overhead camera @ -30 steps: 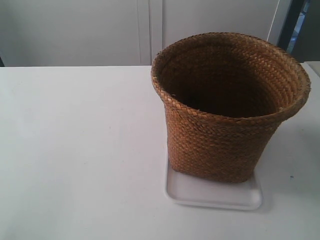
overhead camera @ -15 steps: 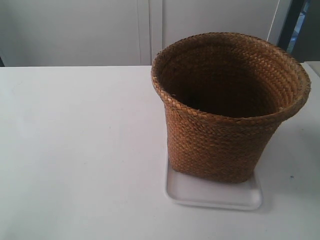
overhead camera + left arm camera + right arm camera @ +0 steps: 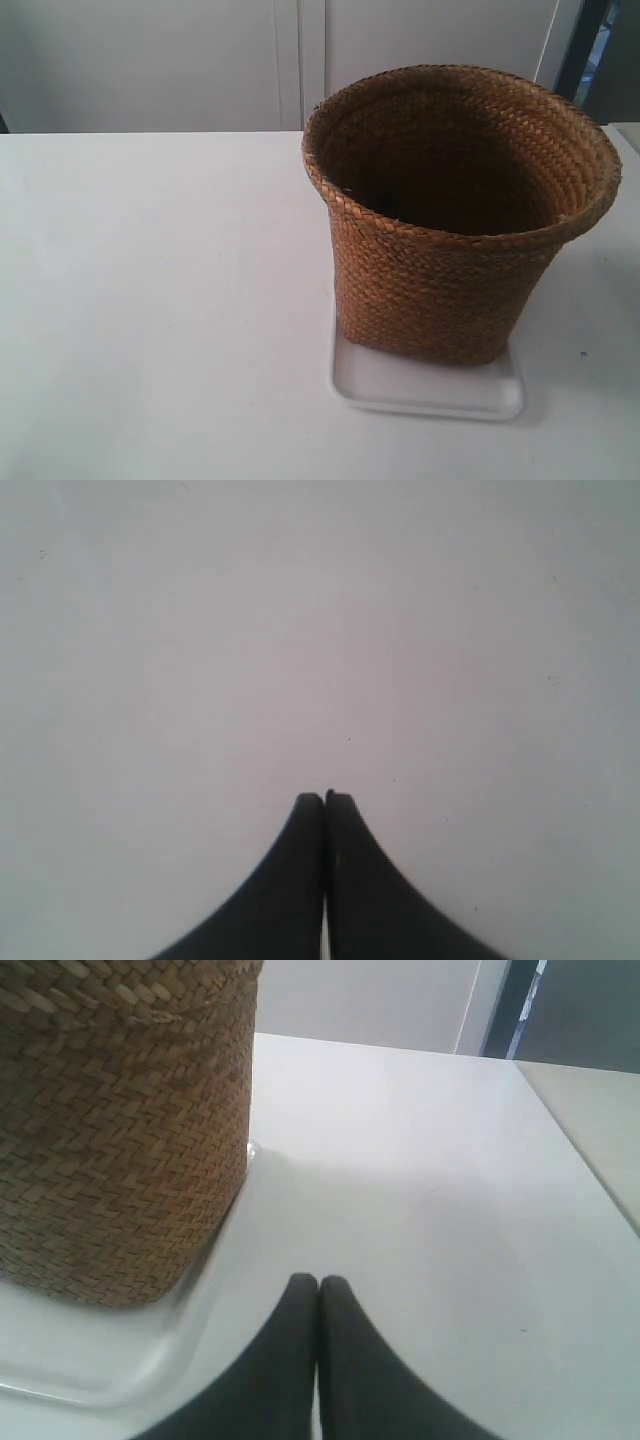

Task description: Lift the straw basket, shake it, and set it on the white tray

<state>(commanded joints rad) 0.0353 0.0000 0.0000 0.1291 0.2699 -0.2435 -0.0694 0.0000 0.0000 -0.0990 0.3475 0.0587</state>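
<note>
Here, the white table (image 3: 150, 300) fills the exterior view. The basket (image 3: 440, 270) stands upright toward 3 o'clock on it, its base resting on the tray (image 3: 430, 392), whose bare strip shows at the basket's 6 o'clock. The left gripper (image 3: 324, 800) has its jaws pressed together over bare table, pinching nothing. The right gripper (image 3: 318, 1282) is likewise pressed together and empty, near the basket and tray but apart from both.
</note>
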